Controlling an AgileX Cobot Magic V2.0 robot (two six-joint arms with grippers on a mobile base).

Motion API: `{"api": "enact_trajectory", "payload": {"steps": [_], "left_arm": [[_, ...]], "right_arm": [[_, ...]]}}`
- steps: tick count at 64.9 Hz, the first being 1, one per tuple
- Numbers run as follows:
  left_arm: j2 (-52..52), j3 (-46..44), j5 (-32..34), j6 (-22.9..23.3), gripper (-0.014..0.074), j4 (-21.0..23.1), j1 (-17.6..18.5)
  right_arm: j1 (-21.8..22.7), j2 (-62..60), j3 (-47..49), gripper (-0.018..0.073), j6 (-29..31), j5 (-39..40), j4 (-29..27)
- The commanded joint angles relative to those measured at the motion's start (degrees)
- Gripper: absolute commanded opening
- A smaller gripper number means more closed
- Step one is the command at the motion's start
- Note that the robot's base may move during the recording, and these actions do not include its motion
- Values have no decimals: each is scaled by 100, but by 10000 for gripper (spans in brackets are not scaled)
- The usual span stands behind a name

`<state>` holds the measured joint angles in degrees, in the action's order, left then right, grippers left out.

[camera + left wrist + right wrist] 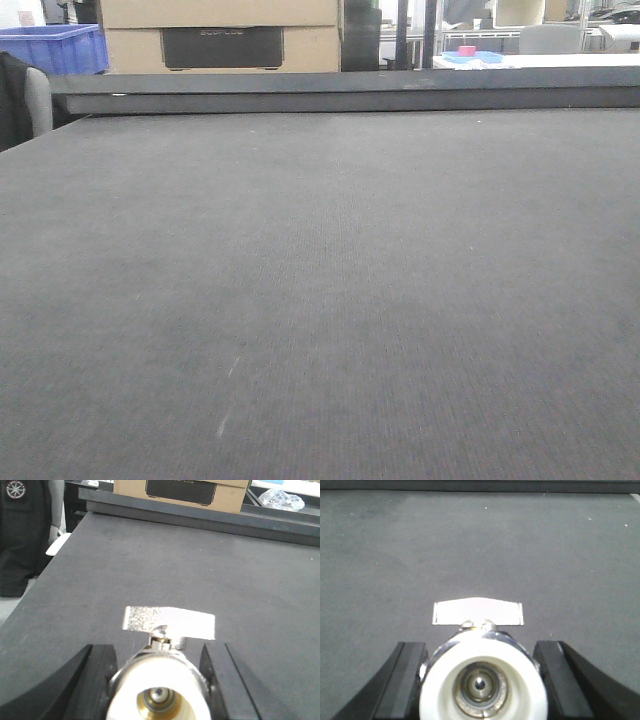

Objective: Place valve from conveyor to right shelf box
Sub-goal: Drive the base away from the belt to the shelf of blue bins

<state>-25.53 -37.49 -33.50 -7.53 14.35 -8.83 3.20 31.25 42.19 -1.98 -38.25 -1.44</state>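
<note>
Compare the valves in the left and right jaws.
The left valve has a slightly tilted handle and brassy bore; the right valve has a level handle and grey bore. Both have a white collar and silvery flat handle, and sit between black jaws over the conveyor.

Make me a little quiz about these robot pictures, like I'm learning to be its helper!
1. True or false: the left pincer has a valve between its fingers.
2. What colour is the conveyor? A red, B dark grey, C yellow.
3. Fill in: in the front view, the blue crate stands beyond the conveyor's far ____ corner.
Key: 1 true; 2 B; 3 left.
</note>
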Motion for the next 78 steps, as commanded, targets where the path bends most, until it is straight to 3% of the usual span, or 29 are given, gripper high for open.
{"api": "enact_trajectory", "payload": {"steps": [1,78], "left_arm": [[51,-26,331,9,-111,78,6],[51,-26,331,9,-111,78,6]], "right_arm": [[28,-55,46,-162,7,447,62],[28,-55,46,-162,7,447,62]]}}
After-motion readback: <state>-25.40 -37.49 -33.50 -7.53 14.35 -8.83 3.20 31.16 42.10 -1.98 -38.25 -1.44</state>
